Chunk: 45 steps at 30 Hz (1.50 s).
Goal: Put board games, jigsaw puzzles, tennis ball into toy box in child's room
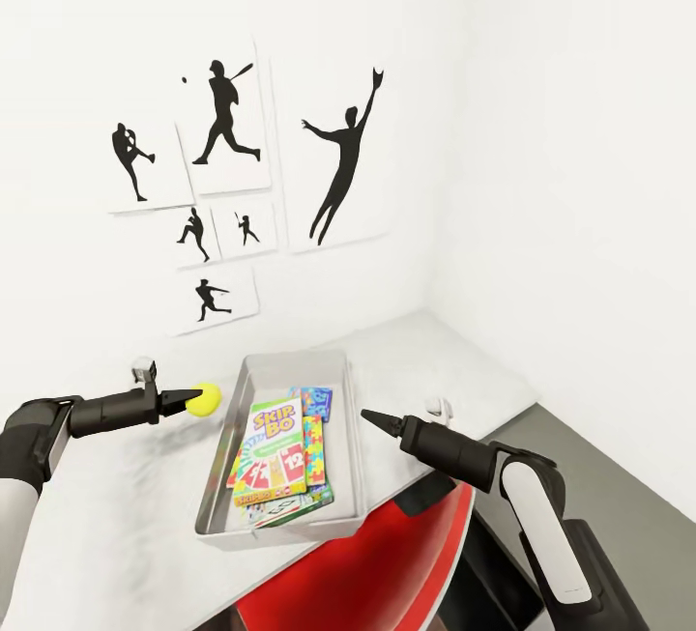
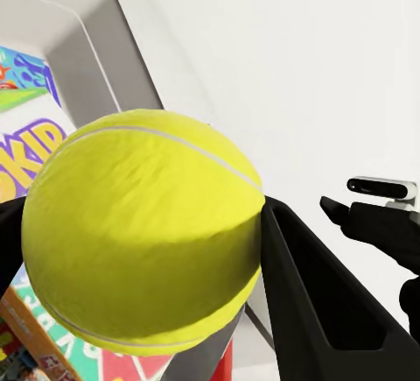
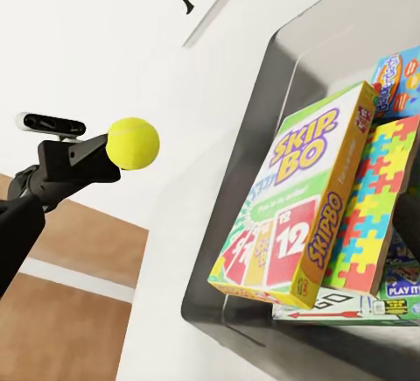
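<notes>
Left wrist view: fuzzy round tennis ball [image 2: 140,236] between dark fingers [image 2: 306,293].

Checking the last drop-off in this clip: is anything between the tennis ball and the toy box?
Nothing visible blocks it. The left end effector holds the tennis ball beside the toy box, just outside its near wall. The box is open-topped; the Skip-Bo game and jigsaw puzzle lie inside, leaving space at the far end.

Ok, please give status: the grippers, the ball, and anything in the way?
Left gripper shut on yellow tennis ball, just left of grey metal toy box. Right gripper empty, fingers wide apart. Path clear.
</notes>
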### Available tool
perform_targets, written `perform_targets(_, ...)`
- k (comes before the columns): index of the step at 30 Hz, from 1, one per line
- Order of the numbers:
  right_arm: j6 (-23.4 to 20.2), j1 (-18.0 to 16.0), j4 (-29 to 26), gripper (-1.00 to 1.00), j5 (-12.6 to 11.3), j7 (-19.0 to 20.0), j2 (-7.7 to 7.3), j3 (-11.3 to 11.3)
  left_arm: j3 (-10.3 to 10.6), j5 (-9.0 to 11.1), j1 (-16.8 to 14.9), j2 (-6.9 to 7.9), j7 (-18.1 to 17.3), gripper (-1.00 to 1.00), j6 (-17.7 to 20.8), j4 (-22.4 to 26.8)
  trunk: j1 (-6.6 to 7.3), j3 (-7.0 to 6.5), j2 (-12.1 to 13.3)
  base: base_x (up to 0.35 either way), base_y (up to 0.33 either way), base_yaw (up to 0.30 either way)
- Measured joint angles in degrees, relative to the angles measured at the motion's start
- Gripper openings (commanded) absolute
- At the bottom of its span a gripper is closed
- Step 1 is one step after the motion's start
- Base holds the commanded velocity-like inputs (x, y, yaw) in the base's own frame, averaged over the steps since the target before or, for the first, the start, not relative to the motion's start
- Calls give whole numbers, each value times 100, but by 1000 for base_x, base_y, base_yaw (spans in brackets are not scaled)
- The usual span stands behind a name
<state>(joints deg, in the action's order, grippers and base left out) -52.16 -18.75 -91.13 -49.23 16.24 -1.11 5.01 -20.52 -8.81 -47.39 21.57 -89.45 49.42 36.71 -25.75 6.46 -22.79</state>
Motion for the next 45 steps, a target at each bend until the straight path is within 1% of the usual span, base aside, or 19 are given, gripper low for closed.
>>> perform_targets(14, 0, 0, 0, 100, 1, 4, 0, 0, 0, -4, 0, 0, 0, -100, 0, 0, 1, 0, 0, 168, 17, 0)
perform_targets(28, -8, -8, 0, 100, 0, 35, -8, -12, 7, 0, 0, -3, 0, -100, -4, 0, 0, 0, 0, 3, 0, 0)
perform_targets(30, -18, -5, -5, 100, 1, 44, -20, -36, 17, 2, 0, -11, 0, -100, -3, 16, 0, 0, 0, 0, 0, 0)
perform_targets(34, -76, -33, -8, 100, -6, 49, -92, -91, 61, -4, 2, -62, 0, -100, 35, 182, 0, 0, 0, 0, 0, 0)
perform_targets(35, -93, -39, -8, 100, -9, 51, -109, -126, 125, -7, 4, -91, 1, -100, 49, 243, 0, 0, 0, 0, 0, 0)
perform_targets(36, -107, -41, -9, 100, -15, 56, -127, -185, 232, -10, 6, -132, 1, -100, 60, 296, 0, 0, 0, 0, 0, 0)
perform_targets(38, -142, -42, -9, 100, -27, 92, -151, -336, 523, -18, 8, -228, 1, -100, 67, 365, 0, 0, 0, 0, 0, 0)
perform_targets(40, -198, -42, -9, 100, -27, 195, -170, -517, 886, -36, 9, -369, 1, -100, 58, 399, 0, 0, 0, 0, 0, 0)
perform_targets(41, -231, -32, -10, 100, -34, 320, -209, -682, 1168, -46, 9, -483, 123, -100, 59, 437, 0, 0, 0, 0, 0, 0)
perform_targets(42, -248, -19, -10, 100, -34, 433, -246, -805, 1330, -50, 8, -544, 238, -100, 68, 518, 0, 0, 0, 0, 0, 0)
perform_targets(43, -257, -6, -10, 100, -33, 547, -294, -915, 1468, -48, 8, -586, 321, -100, 81, 680, 0, 0, 0, 0, 0, 0)
perform_targets(45, -264, 15, -10, 100, -30, 761, -414, -1117, 1762, -54, 10, -641, 414, -100, 220, 1210, 0, -1, -1, 0, 0, 0)
